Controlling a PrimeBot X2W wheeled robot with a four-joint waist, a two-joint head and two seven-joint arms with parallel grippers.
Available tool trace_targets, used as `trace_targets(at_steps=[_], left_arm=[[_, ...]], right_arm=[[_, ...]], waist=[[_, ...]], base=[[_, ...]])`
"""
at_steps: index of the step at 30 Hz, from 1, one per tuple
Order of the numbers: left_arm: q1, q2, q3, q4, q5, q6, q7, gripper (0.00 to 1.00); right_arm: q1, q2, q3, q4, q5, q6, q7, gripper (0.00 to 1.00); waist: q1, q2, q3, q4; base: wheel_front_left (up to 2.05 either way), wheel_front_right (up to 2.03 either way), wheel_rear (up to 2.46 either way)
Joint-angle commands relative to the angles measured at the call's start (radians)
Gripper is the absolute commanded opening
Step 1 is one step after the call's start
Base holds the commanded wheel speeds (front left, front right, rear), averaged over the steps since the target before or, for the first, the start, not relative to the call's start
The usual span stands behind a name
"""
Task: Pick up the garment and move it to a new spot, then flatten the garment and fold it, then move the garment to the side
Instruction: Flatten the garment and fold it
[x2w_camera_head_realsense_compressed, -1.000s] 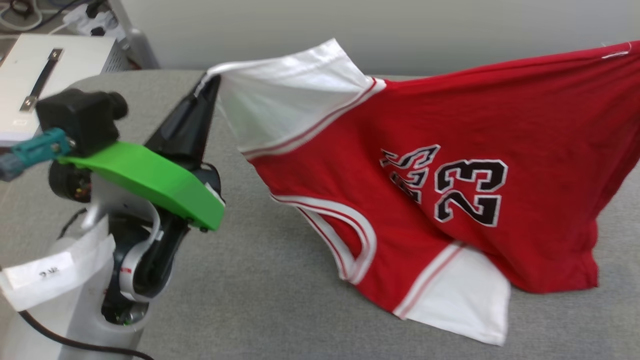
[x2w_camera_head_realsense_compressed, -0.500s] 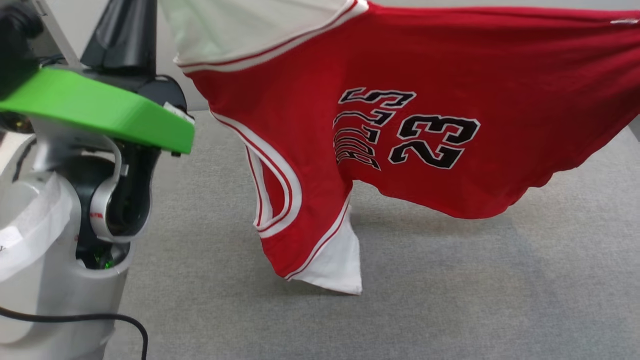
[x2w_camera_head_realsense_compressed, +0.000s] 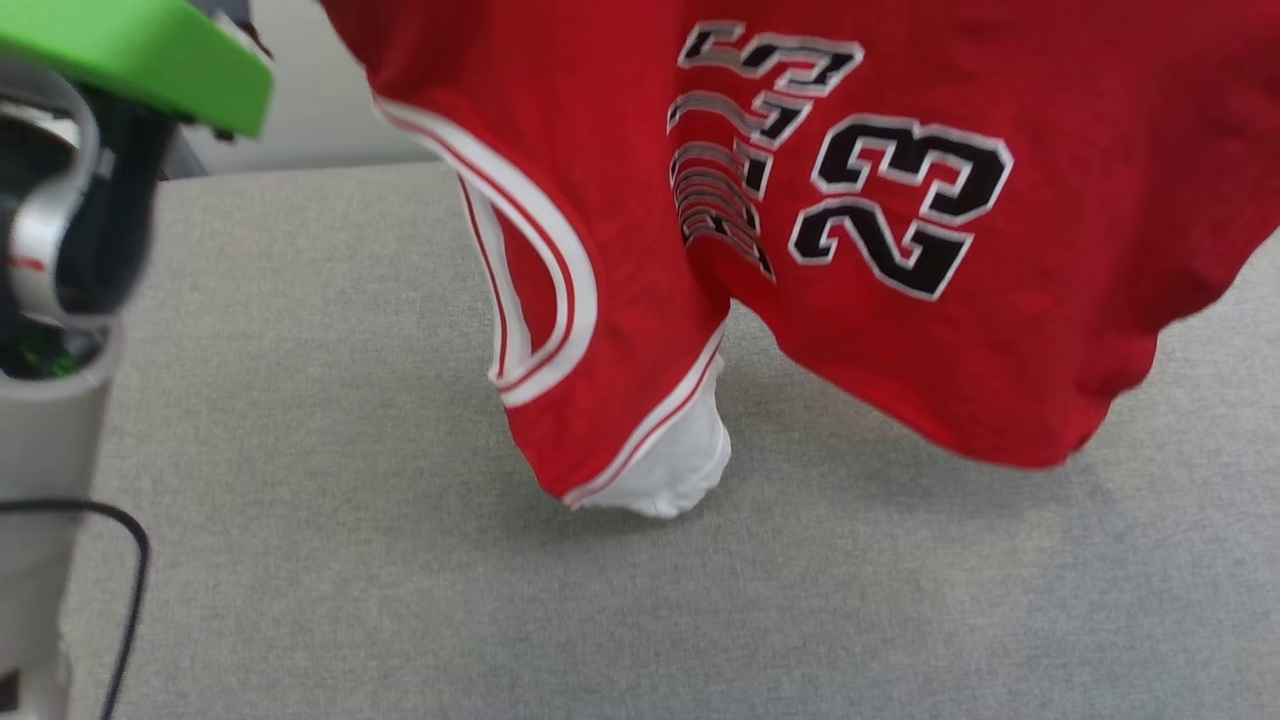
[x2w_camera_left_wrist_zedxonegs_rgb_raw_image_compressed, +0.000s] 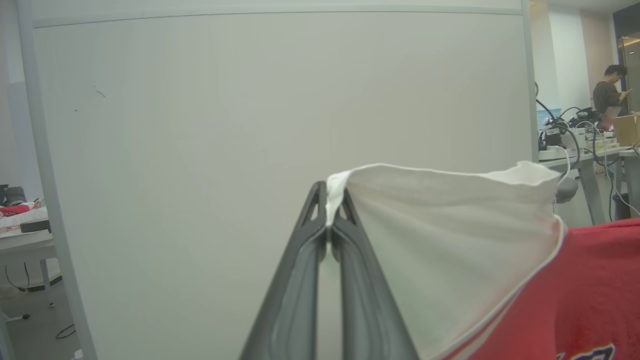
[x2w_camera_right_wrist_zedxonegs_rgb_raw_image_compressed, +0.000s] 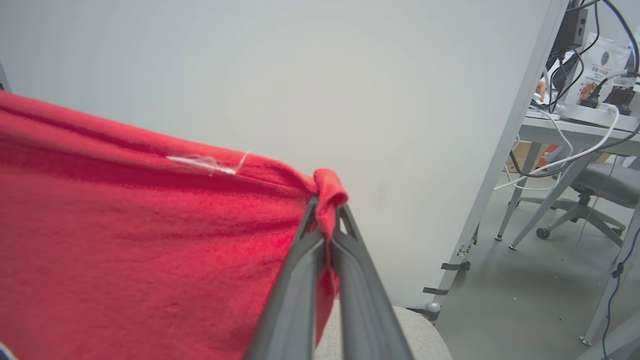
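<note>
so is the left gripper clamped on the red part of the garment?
No, the left gripper is shut on the garment at the edge of its white sleeve, not on the red cloth.

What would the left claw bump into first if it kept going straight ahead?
Probably the plain pale grey wall panel beyond its tips. The left claw is shut on the red jersey's white sleeve, and nothing else shows between, though depth is unclear.

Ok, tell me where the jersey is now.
In the head view the jersey hangs over the grey table, left pincer gripping its white sleeve, right pincer a red edge.
</note>
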Motion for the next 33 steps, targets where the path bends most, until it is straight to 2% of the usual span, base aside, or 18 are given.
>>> trace_targets(at_steps=[1, 4, 9, 16, 23, 29, 33], left_arm=[[-0.044, 0.020, 0.008, 0.014, 0.011, -0.012, 0.009, 0.00], [-0.128, 0.055, 0.013, 0.047, 0.015, -0.048, 0.027, 0.00], [-0.289, 0.079, 0.035, 0.144, -0.007, -0.098, 0.045, 0.00], [-0.551, 0.108, 0.028, 0.329, 0.040, -0.175, -0.002, 0.00], [-0.868, 0.110, -0.021, 0.609, 0.148, -0.235, -0.135, 0.00], [-1.088, 0.073, -0.047, 0.842, 0.216, -0.248, -0.326, 0.00], [-1.147, 0.047, -0.070, 0.970, 0.232, -0.258, -0.432, 0.00]], right_arm=[[-0.034, -0.011, 0.000, 0.009, -0.008, -0.001, -0.005, 0.00], [-0.109, -0.029, 0.012, 0.032, -0.014, -0.001, -0.013, 0.00], [-0.264, -0.057, 0.058, 0.097, -0.028, -0.001, -0.033, 0.00], [-0.531, -0.050, 0.144, 0.251, -0.072, -0.001, -0.104, 0.00], [-0.816, 0.038, 0.201, 0.487, -0.158, -0.001, -0.244, 0.00], [-0.993, 0.105, 0.200, 0.684, -0.241, -0.001, -0.384, 0.00], [-1.055, 0.134, 0.200, 0.784, -0.273, -0.001, -0.464, 0.00]], waist=[[0.0000, 0.0000, 0.068, 0.007], [0.0000, 0.0000, 0.141, 0.010], [0.0000, 0.0000, 0.278, 0.014], [0.0000, 0.0000, 0.451, 0.004], [0.0000, 0.0000, 0.584, -0.033], [0.0000, 0.0000, 0.641, -0.032], [0.0000, 0.0000, 0.661, -0.014]], base=[[0.00, 0.00, 0.00], [0.00, 0.00, 0.00], [0.00, 0.00, 0.00], [0.00, 0.00, 0.00], [0.00, 0.00, 0.00], [0.00, 0.00, 0.00], [0.00, 0.00, 0.00]])
